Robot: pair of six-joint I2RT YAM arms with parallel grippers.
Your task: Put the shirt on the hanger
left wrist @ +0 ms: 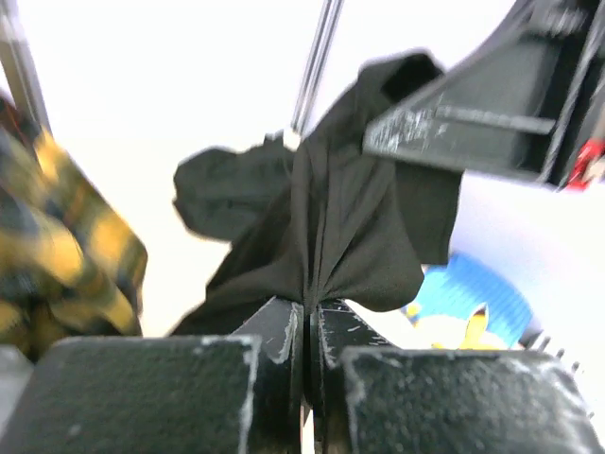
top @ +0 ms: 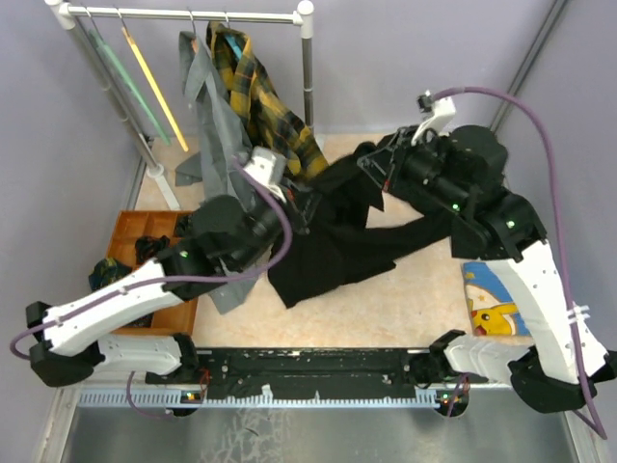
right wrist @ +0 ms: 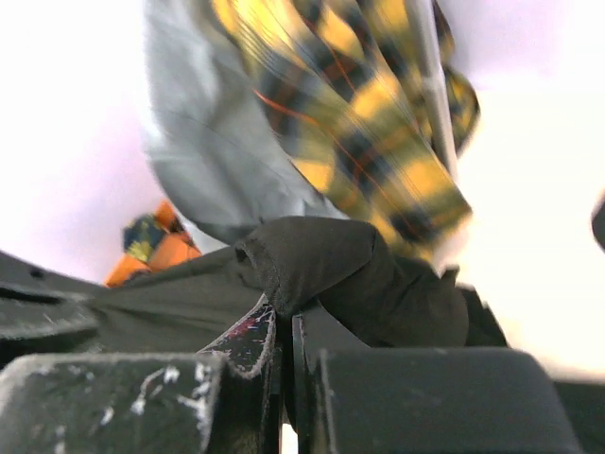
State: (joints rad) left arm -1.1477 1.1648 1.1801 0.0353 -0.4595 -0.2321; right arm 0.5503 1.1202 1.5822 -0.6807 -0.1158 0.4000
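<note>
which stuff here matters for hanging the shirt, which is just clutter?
Job: black shirt, pinched by left gripper and right gripper; yellow hanger.
Lying about: plaid shirt, grey shirt, green hanger, orange tray, Pikachu picture.

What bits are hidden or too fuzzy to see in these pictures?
Shirt: collar and label hidden in its own bunched folds, every view.
Hanger: top view only; hook too small to make out.
Plaid shirt: blurred in both wrist views.
Orange tray: top view, partly covered by the left arm.
Blue cartoon card: top view, part hidden under the right arm.
</note>
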